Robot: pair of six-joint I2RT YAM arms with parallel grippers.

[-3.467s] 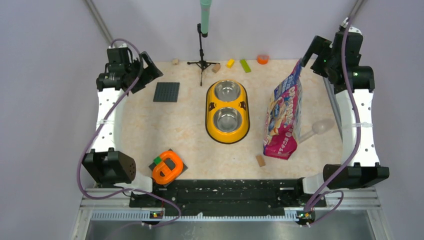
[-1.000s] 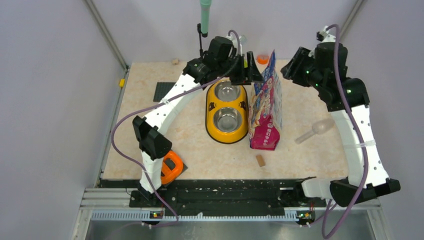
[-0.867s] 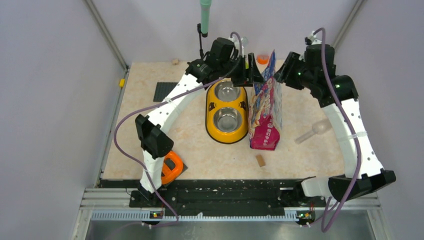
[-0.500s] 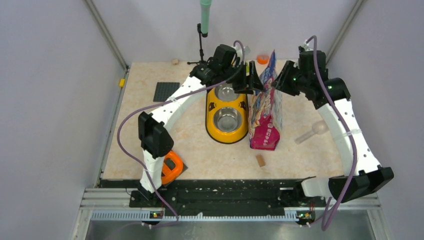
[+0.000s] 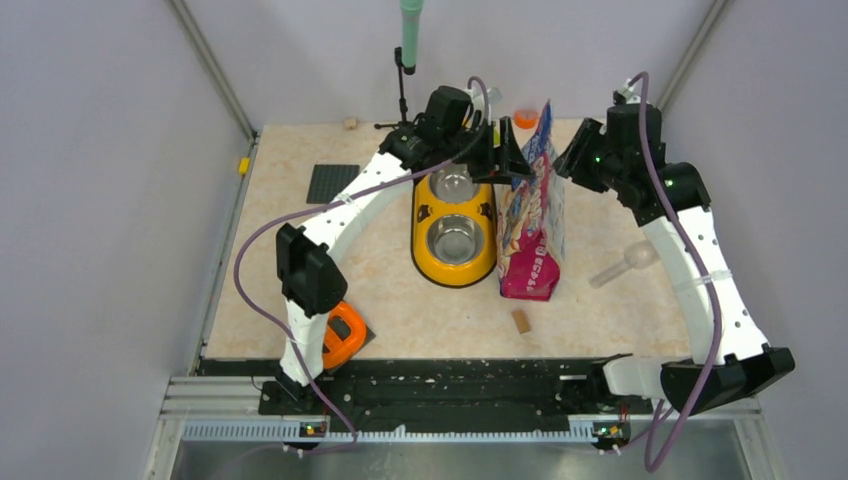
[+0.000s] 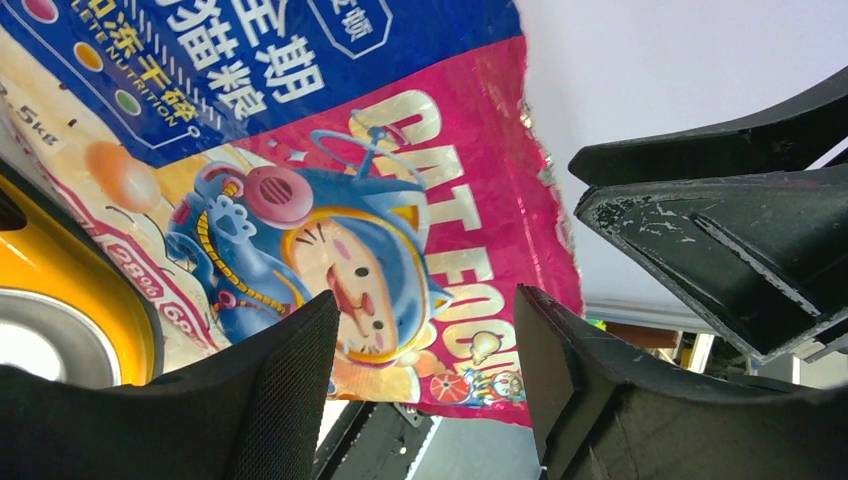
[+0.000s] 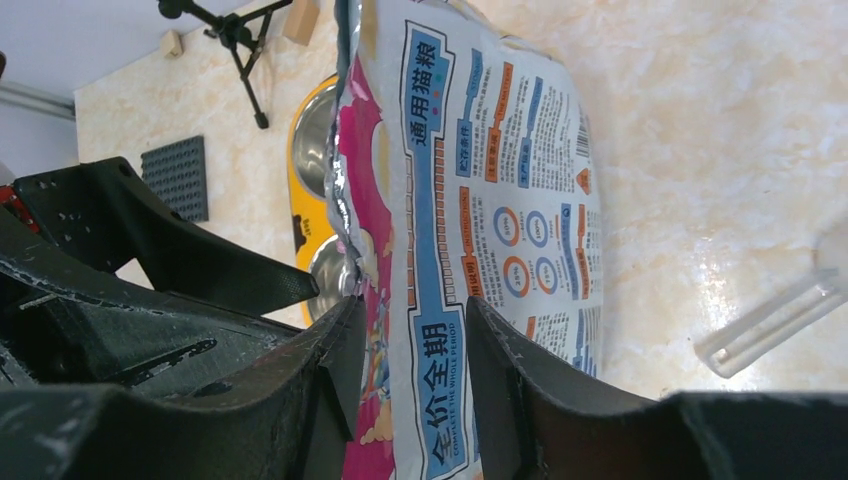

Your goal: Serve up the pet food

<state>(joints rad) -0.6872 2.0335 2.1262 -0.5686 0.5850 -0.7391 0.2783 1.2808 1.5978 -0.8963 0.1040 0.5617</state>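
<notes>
I see the glossy, crinkled plastic bag [image 5: 530,215], shiny metal bowls [image 5: 455,238] in a smooth yellow plastic holder [image 5: 455,278], and a stone-patterned matt table [image 5: 380,290].

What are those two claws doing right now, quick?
Left gripper: open, holding nothing, facing the pet food bag.
Right gripper: open, at the bag's top, apparently not clamped on it.
</notes>
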